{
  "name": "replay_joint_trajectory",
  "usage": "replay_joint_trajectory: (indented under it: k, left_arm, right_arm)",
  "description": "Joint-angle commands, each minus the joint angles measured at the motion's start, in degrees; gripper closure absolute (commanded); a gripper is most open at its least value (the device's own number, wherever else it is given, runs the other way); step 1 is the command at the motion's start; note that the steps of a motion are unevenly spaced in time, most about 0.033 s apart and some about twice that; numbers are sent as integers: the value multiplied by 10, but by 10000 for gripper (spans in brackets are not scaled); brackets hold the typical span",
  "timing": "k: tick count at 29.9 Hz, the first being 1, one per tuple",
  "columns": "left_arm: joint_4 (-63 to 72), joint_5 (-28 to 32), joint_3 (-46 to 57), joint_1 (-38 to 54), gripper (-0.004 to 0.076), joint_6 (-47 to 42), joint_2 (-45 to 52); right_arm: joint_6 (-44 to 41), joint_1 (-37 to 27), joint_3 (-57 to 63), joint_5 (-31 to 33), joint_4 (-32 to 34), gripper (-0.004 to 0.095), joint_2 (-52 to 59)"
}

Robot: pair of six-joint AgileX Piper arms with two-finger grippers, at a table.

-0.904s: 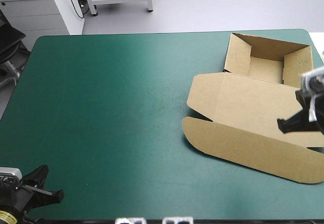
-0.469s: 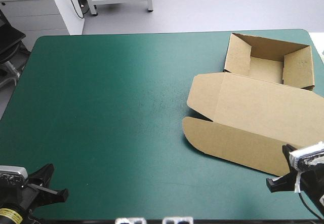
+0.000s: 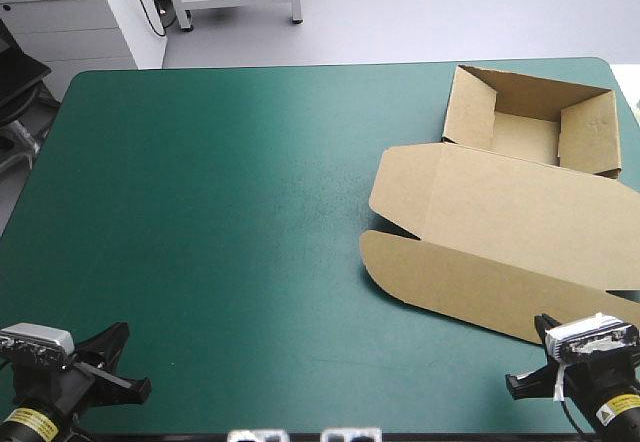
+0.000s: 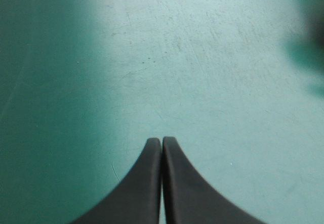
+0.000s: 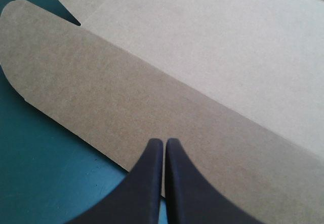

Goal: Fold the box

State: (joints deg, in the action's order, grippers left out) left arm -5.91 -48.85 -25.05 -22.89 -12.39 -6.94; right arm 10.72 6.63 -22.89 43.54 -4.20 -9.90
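The box (image 3: 500, 232) is plain brown board, matt and paper-like, with a fine fibrous grain and soft pressed creases that show in the right wrist view. The counter (image 3: 220, 212) has a teal-green cover, smooth and mostly matt, with a faint pale sheen under the light and thin scratches and small scuffs in the left wrist view. The left jaws and right jaws are black and smooth, with a dull satin finish like moulded plastic or rubber.
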Motion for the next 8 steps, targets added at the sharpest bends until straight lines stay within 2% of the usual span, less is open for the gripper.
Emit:
replay_joint_trajectory:
  k: [1, 8]
  left_arm:
    - [9, 45, -15, -2, 732, 3, -9]
    - [16, 46, -15, -2, 732, 3, -9]
  right_arm:
    - [-1, 0, -6, -59, -10, 908, -6]
    - [-1, 0, -1, -69, -13, 909, -6]
